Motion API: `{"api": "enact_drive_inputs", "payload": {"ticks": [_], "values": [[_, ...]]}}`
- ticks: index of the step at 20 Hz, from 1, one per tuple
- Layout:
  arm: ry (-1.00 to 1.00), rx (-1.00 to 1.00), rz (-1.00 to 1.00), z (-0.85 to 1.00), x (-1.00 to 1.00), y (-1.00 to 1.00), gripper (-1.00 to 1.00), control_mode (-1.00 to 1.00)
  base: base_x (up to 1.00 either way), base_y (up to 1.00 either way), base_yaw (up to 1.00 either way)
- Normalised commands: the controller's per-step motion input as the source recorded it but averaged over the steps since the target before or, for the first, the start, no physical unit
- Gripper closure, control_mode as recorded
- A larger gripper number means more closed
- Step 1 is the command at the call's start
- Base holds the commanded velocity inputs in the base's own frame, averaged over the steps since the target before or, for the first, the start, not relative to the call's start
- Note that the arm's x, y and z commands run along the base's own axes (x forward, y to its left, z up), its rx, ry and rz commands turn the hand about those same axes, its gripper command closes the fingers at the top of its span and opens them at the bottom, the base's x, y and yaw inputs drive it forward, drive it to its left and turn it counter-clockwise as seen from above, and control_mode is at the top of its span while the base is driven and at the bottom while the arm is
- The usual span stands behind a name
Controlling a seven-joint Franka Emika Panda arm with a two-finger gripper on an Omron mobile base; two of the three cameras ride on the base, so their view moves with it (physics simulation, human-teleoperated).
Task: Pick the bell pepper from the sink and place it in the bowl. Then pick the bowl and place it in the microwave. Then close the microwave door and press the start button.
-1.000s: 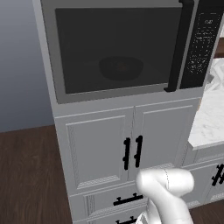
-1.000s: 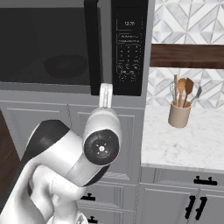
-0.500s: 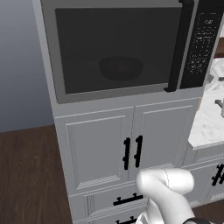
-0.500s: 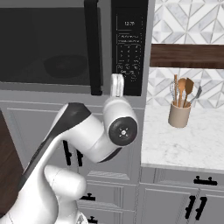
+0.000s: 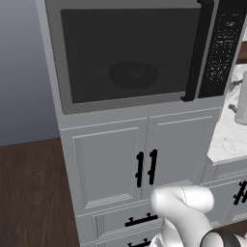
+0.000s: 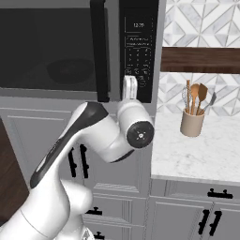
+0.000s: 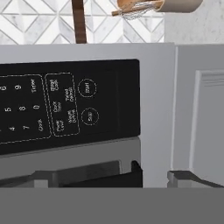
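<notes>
End effector point(image 6: 130, 87) spread wide, moved right to the control panel point(image 6: 138, 49), microwave door point(image 5: 126, 53) closed

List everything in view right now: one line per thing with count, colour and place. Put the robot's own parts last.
microwave: one, grey, built in above the grey cabinets.
microwave door: one, grey frame with dark window, shut; black bar handle on its right.
bowl: one, dark, seen dimly through the window, inside the microwave.
control panel: one, black, right side of the microwave; round start button in the hand view.
cabinet doors: two, grey with black handles, under the microwave.
counter: one, white marble, right of the microwave.
utensil holder: one, beige, wooden utensils in it, on the counter.
gripper: one, white, open, in front of the control panel's lower part.
</notes>
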Motion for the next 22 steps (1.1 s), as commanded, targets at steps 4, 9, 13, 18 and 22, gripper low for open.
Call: {"api": "enact_drive_inputs", "payload": {"ticks": [4, 9, 13, 18, 22], "values": [[0.0, 0.02, 0.03, 0.0, 0.19, -0.16, -1.0, -1.0, 0.0, 0.0, 0.0], [0.0, 0.01, 0.02, -0.01, 0.29, -0.09, -1.0, -1.0, 0.0, 0.0, 0.0], [0.0, 0.0, 0.0, -0.16, 0.34, 0.0, -1.0, -1.0, 0.0, 0.0, 0.0], [0.0, 0.0, 0.01, -0.28, 0.27, 0.0, -1.0, -1.0, 0.0, 0.0, 0.0], [0.0, 0.0, 0.0, -0.13, 0.33, 0.0, -1.0, -1.0, 0.0, 0.0, 0.0]]}}
